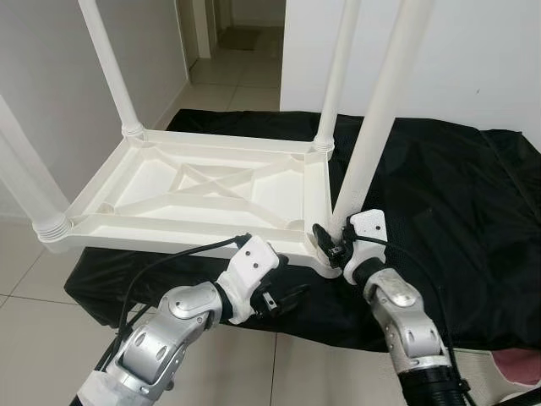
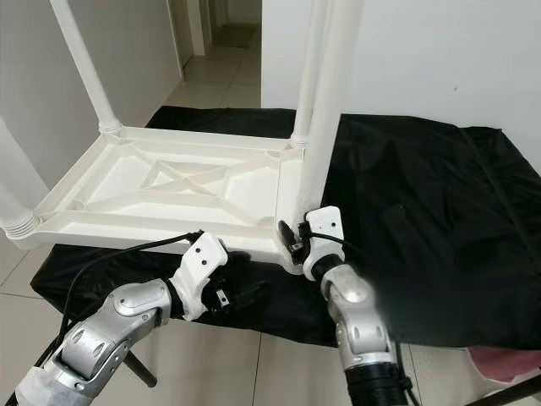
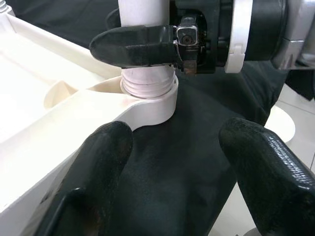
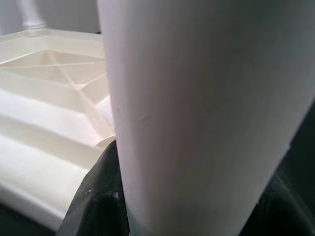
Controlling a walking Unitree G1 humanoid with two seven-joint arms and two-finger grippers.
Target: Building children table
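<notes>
A white plastic children's table top [image 1: 203, 190] lies upside down on a black sheet, its ribbed underside up. Legs stand in its corners. The near right leg [image 1: 379, 118] rises tilted from its corner socket [image 3: 150, 96]. My right gripper [image 1: 331, 245] is shut on this leg just above the socket; the leg [image 4: 197, 118] runs between its black fingers [image 4: 96, 196] in the right wrist view. My left gripper [image 1: 292, 296] hangs open below the table's front edge, its fingers [image 3: 98, 162] spread and empty, facing the socket from close by.
The black sheet [image 1: 439, 203] covers a low surface that reaches far to the right. Tiled floor [image 1: 34, 279] lies at the left and in front. A doorway [image 1: 237, 34] opens behind the table, with white walls on both sides.
</notes>
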